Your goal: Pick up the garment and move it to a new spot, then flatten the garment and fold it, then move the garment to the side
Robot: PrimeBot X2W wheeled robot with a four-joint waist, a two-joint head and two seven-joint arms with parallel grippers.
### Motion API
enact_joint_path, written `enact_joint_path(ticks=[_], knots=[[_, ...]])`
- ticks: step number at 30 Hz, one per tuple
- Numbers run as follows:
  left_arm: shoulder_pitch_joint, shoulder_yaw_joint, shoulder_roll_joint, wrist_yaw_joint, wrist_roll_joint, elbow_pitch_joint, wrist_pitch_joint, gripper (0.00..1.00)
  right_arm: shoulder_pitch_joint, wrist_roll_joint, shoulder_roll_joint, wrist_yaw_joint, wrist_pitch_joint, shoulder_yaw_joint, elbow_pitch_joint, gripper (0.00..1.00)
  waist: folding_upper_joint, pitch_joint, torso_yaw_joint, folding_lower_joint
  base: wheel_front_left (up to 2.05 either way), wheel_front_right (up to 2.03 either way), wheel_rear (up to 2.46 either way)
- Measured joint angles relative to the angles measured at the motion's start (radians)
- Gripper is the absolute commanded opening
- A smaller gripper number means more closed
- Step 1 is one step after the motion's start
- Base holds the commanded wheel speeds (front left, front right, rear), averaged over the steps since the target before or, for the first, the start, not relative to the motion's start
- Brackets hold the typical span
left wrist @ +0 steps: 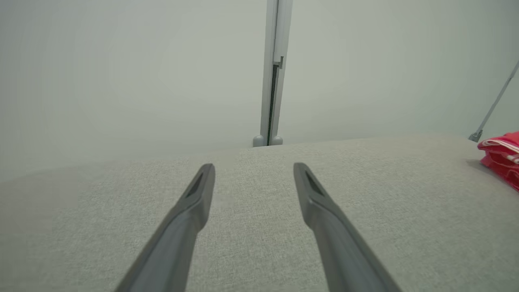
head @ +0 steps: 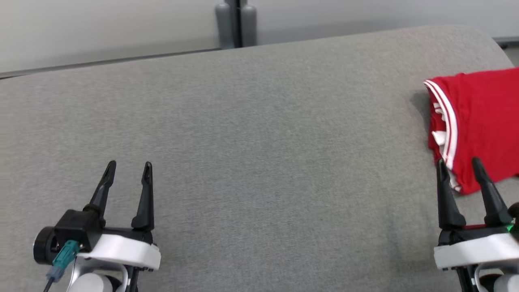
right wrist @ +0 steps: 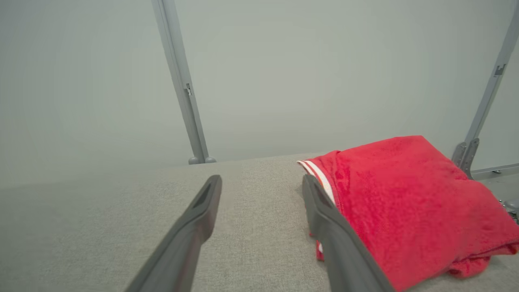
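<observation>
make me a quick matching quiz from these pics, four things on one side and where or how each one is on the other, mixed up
Things:
1. left gripper
2. right gripper
3. garment
4. post

Places or states:
a. red, lying at the right of the head view
b. upright behind the far edge of the grey surface
c. open over bare grey cloth, lower left of the head view
d. open, fingertips by the red cloth's near edge

Pairs: 1-c, 2-d, 3-a, 4-b
</observation>
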Motion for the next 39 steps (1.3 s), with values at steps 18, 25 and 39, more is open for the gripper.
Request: enact_joint_path(ticks=[18, 25, 39], knots=[[0.181, 0.007, 0.028, -0.033, -0.059, 0.045, -0.006, 1.00, 0.198, -0.004, 0.003, 0.000, 0.137, 0.016, -0.110, 1.00, 0.0000, -0.208, 0.082, 0.0001, 0.00, 0.00, 0.00], [0.233, -0.002, 0.028, -0.023, -0.066, 0.035, 0.003, 1.00, 0.248, -0.001, 0.000, 0.000, 0.169, 0.031, -0.136, 1.00, 0.0000, -0.263, 0.079, 0.0001, 0.00, 0.00, 0.00], [0.249, -0.008, 0.038, 0.001, -0.064, 0.031, 0.007, 1.00, 0.264, 0.006, 0.006, 0.000, 0.180, 0.035, -0.147, 1.00, 0.0000, -0.284, 0.080, 0.0001, 0.00, 0.00, 0.00]])
